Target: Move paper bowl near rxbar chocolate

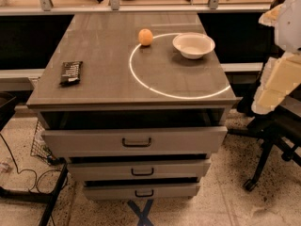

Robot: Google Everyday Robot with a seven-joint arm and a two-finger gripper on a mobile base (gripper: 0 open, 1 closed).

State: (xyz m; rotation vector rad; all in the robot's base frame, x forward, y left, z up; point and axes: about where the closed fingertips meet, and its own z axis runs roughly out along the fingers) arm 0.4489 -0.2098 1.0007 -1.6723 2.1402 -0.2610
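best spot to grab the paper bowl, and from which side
Pinch the paper bowl by its flared rim on the right side, coming down from above: it sits upright and open. The gripper is beyond the right edge, nearest that side.

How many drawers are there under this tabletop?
3, stacked under the tabletop: top drawer, middle drawer, bottom drawer, all slightly open. The hand hangs to their right.
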